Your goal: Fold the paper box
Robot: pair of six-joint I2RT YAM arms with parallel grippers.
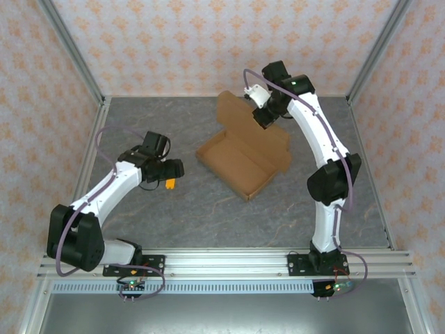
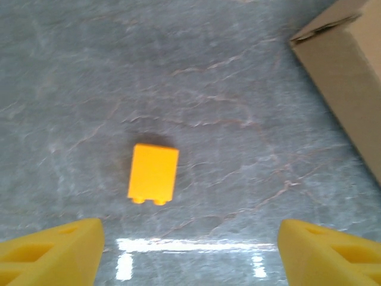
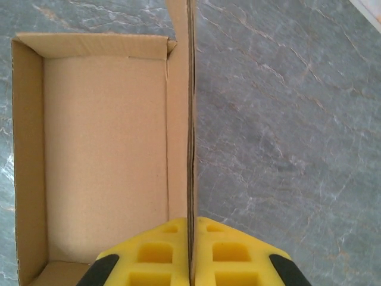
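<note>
The paper box [image 1: 240, 163] sits in the middle of the table [image 1: 174, 216], a shallow open tray with its lid flap [image 1: 236, 115] standing up at the far side. The right gripper [image 3: 190, 233] is pinched tight on the edge of this flap, one finger on each side. The left gripper [image 2: 190, 256] hangs to the left of the box, its jaws wide apart and holding nothing, above a small orange block [image 2: 153, 174] that lies on the table.

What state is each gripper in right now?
Left gripper: open, holding nothing.
Right gripper: closed on a raised flap of the paper box.
</note>
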